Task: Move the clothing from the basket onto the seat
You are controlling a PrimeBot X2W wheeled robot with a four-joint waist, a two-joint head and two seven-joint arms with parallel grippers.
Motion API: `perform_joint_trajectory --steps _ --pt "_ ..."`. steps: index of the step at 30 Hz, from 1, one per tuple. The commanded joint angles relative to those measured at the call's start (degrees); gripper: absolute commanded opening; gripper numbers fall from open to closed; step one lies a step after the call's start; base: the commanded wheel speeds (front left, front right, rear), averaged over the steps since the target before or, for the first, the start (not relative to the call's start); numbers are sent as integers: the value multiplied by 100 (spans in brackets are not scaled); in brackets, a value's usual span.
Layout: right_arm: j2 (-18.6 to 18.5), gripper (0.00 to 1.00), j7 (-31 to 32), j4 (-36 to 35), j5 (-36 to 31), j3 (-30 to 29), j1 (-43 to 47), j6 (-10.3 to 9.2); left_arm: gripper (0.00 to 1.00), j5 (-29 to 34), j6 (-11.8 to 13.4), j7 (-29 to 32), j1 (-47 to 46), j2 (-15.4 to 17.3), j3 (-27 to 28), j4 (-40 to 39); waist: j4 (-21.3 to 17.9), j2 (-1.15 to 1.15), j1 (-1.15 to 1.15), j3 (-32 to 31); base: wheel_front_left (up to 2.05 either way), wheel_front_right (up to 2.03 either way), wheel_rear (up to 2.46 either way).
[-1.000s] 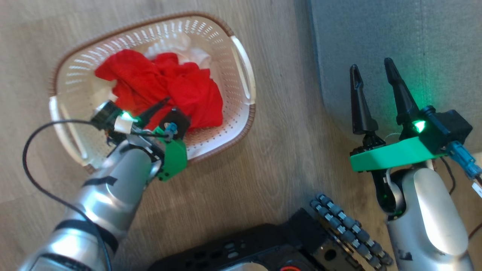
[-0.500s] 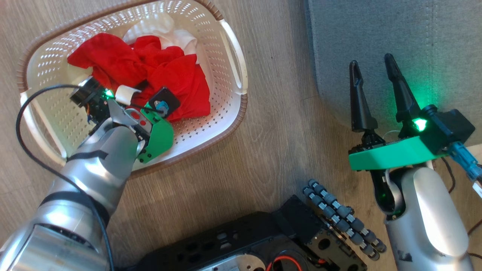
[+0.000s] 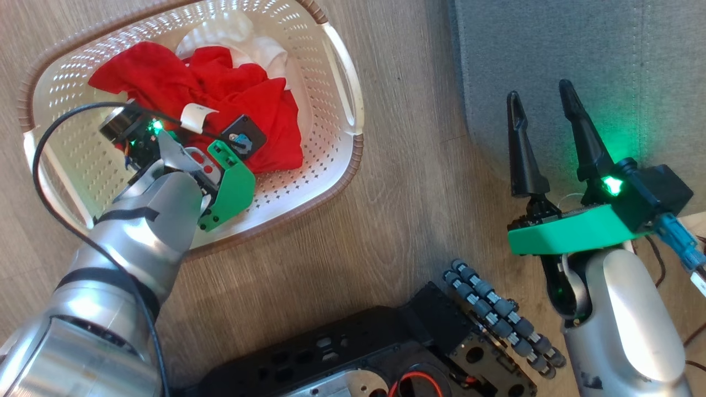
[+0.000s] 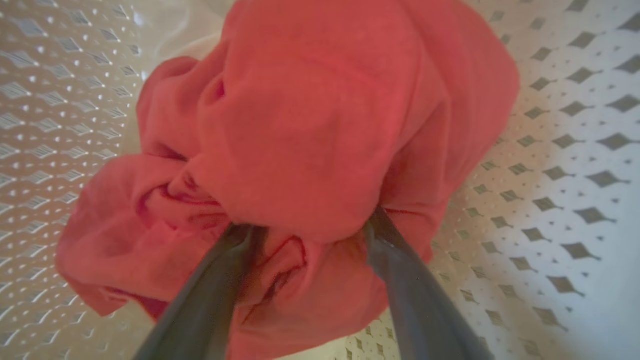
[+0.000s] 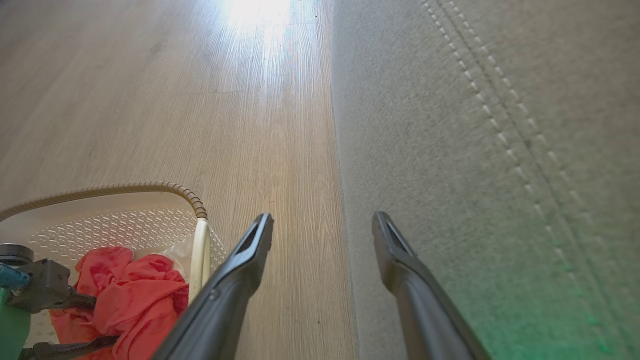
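Lying crumpled in the small rectangular cream plastic laundry basket point(image 3: 322, 179), the soft bright-red fabric clothing point(image 3: 237, 105) forms one rumpled heap. Its long axis runs across the head view from upper left to lower right, roughly along the basket's own length. A fold of white cloth point(image 3: 259, 49) shows at the heap's far edge.

The basket has perforated walls and a brown woven-look rim. It stands on the pale wood-grain floor point(image 3: 408, 193), with its white handles point(image 3: 341, 77) at the short ends (so its long axis lies left to right, rising a little to the right).

The left hand point(image 4: 310, 225) points down into the heap. Its two dark fingers are spread wide, and their tips are sunk under a rounded bulge of red fabric that sits between them, unpinched.

The right hand point(image 3: 539, 91) hangs apart from the basket with its fingers spread wide too, holding nothing. Its tips point up the head view, over the rounded corner of the large grey upholstered seat point(image 3: 579, 44). The seat's weave is fine and matte, with pale stitched seam lines.
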Motion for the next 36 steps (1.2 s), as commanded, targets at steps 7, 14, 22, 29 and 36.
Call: perform_joint_trajectory --steps 7,14,22,29,36 --pt "-59 100 -35 -152 -43 140 314 3 0 -218 -167 246 127 27 79 -17 33 0 0 -10 0 0 0" --pt "-59 100 -35 -149 -69 196 246 3 0 -259 -179 166 156 64 10 -16 68 0 0 -65 0 0 0" --pt "-59 100 -35 -68 -96 216 11 3 0 -516 10 -180 223 21 136 -16 106 0 0 -325 0 0 0" --pt "-59 100 -35 97 -251 238 -165 3 0 -807 30 -518 432 -85 255 -16 269 0 0 -816 0 0 0" --pt "-59 100 -35 309 -425 198 -79 3 0 -1138 109 -800 816 -193 328 -116 561 0 0 -1610 0 0 0"
